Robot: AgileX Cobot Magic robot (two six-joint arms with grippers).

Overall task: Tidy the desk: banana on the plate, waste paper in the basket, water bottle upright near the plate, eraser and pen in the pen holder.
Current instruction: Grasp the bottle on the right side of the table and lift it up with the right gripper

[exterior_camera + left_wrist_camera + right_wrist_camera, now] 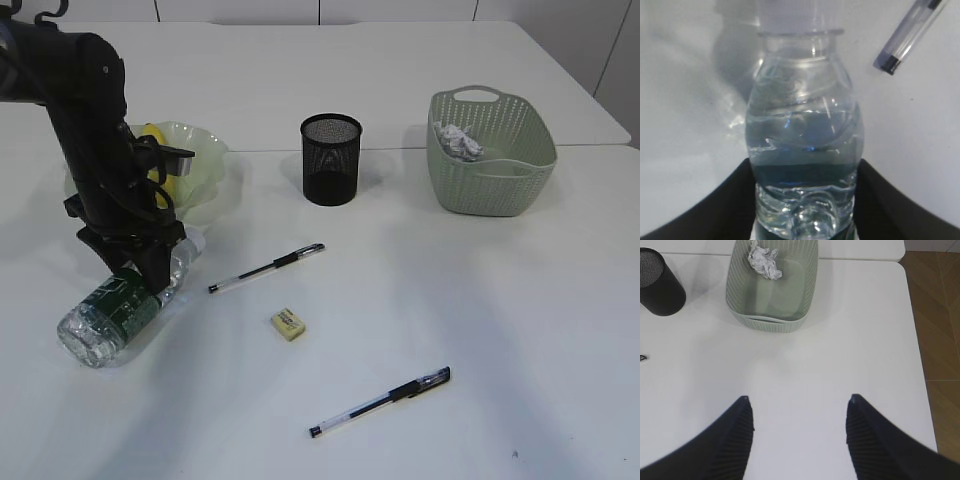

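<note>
Straddling the clear plastic water bottle [805, 135], which lies on its side on the white bench [480, 320], the left gripper [140, 272] has its jaws around the body; whether they grip yet I cannot tell. Holding there suits tipping it upright beside the pale green plate [205, 165]. The right gripper [799, 432], jaws apart and empty, hangs high over the bench, well away from the green basket [772, 320].

Your left gripper [140, 275] sat low over the water bottle [115, 310], which lay on its side on the table [450, 300] just before the plate [205, 165] holding the banana [155, 140]. Two pens [268, 267] [382, 402] and the eraser [288, 323] lay loose. You had crumpled paper [460, 141] in the basket [490, 155], right of the pen holder [331, 158].
</note>
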